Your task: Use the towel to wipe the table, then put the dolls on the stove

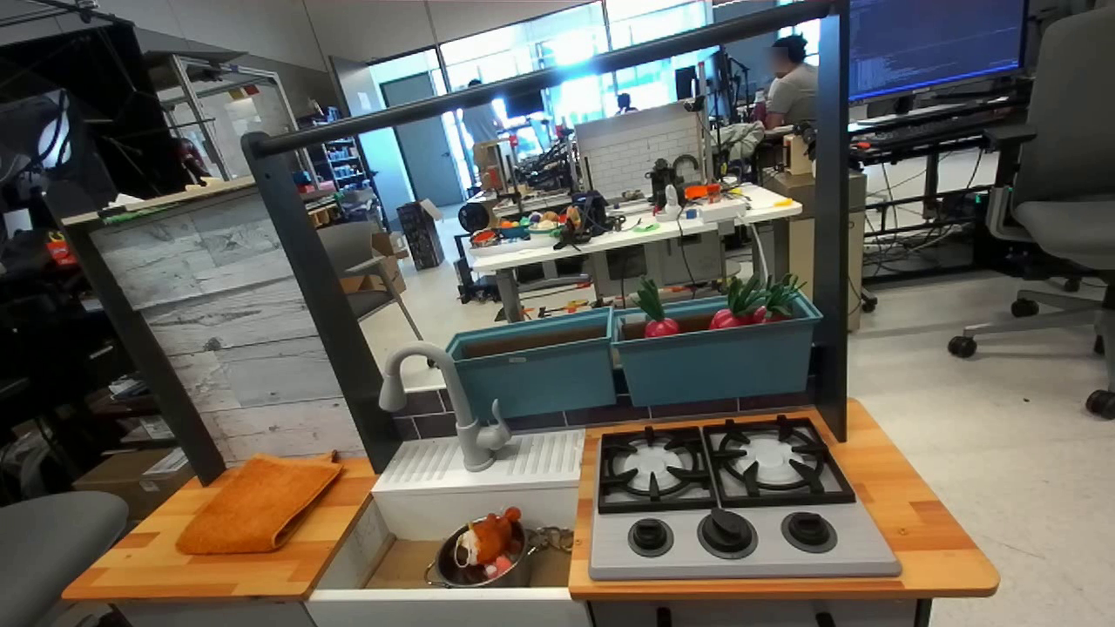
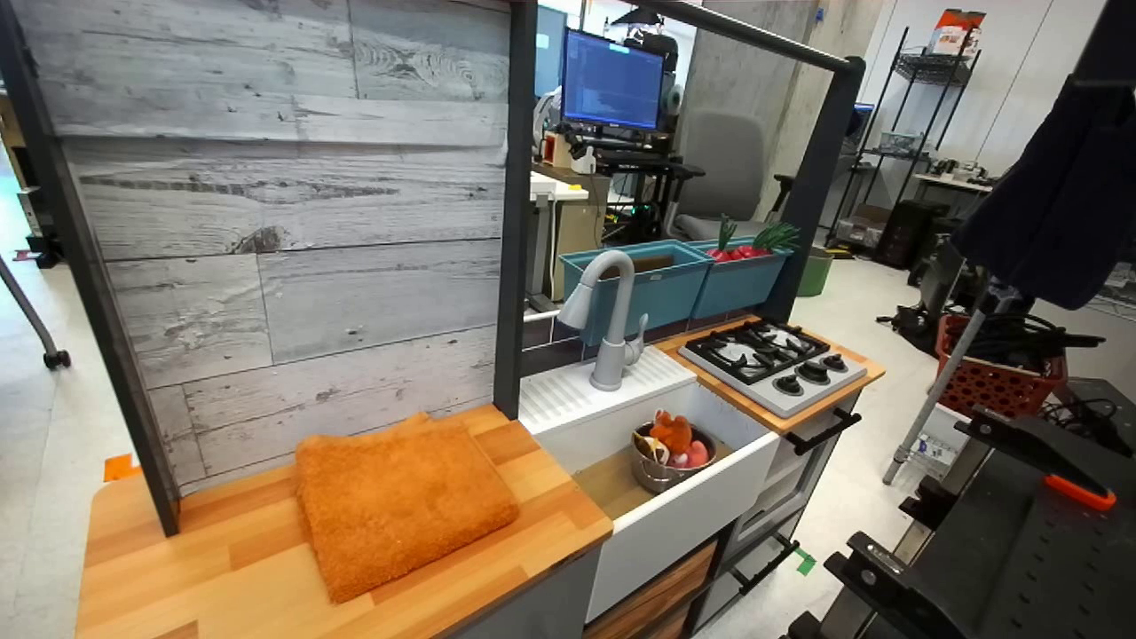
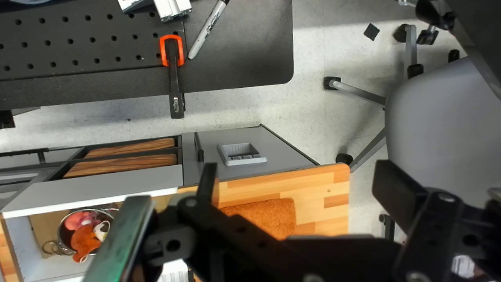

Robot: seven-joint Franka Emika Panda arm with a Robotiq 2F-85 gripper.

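Can see a folded orange rectangular cloth towel (image 1: 261, 505) on the light-brown wooden countertop (image 1: 139, 570), reaching its back edge. Can make out orange, white and pink soft dolls (image 2: 674, 437) in a round shiny metal pot (image 2: 661, 477), inside the white sink basin (image 1: 392, 608), near its front wall. Also see the flat grey-silver stove (image 1: 769, 566) near the countertop's front edge. In wrist view, see a black gripper (image 3: 300, 180) with jaws spread wide.

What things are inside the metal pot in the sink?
In the metal pot, orange, pink and whitish parts of the dolls show, the orange one sticking up out of it. Whatever lies beneath them is covered and cannot be seen.
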